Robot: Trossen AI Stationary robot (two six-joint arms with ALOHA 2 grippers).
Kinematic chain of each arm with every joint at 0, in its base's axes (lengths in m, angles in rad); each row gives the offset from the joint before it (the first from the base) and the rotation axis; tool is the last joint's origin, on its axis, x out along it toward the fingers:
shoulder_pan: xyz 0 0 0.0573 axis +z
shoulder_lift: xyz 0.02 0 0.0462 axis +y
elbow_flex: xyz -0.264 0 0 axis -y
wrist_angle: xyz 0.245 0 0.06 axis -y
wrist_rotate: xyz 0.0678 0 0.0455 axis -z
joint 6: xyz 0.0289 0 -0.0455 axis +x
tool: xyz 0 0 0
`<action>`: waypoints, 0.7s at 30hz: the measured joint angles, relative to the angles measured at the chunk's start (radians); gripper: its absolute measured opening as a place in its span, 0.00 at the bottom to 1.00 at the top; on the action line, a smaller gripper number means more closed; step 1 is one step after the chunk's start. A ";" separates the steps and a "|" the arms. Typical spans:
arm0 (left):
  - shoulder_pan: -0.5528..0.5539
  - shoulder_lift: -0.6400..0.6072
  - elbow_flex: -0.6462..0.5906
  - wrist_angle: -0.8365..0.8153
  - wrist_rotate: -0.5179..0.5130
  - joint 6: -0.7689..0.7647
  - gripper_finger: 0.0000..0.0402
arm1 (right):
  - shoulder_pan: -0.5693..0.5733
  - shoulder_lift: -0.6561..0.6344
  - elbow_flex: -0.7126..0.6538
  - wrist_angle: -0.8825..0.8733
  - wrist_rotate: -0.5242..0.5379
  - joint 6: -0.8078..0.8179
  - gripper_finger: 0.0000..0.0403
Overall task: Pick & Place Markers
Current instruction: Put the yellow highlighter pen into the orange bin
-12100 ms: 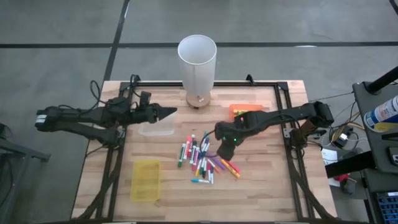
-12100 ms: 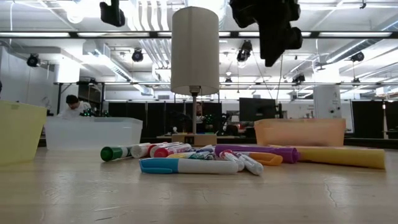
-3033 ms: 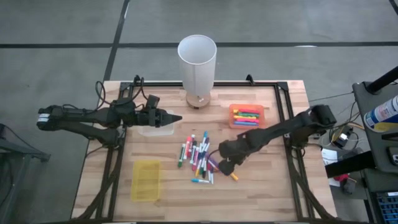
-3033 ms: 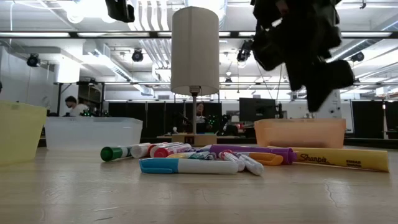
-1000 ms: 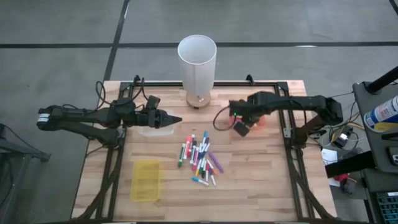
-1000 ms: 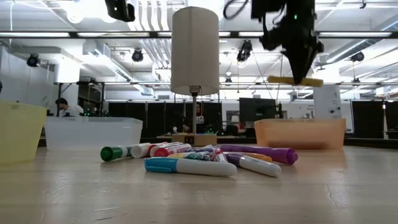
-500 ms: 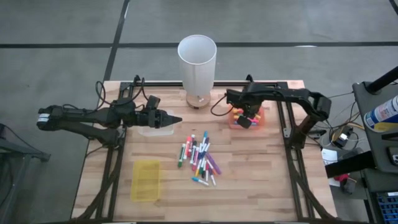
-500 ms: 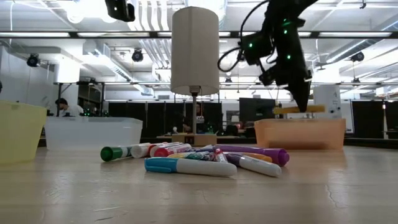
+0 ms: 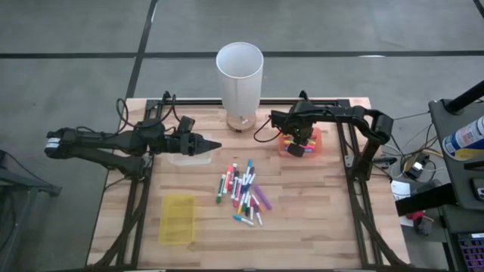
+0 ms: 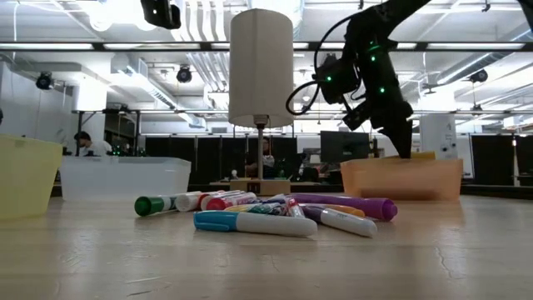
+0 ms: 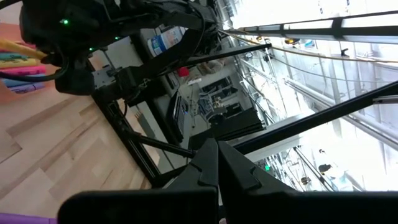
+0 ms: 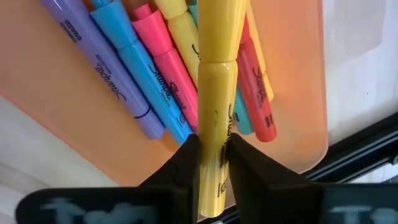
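Lying between right hand (image 12: 210, 163) fingers: yellow marker (image 12: 214, 93).

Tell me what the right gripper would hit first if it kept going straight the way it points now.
The right gripper, its fingers around a yellow marker, points down into the orange tray. That marker would likely meet the markers lying in the tray first, though depth is unclear.

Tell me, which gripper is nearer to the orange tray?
Right. The right gripper hangs directly over the orange tray, a yellow marker between its fingers. The left gripper waits across the table, beside the clear tray.
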 joint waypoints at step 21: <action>0.000 0.000 0.000 0.000 0.002 0.000 0.00 | 0.001 -0.021 0.001 0.050 0.001 0.076 0.29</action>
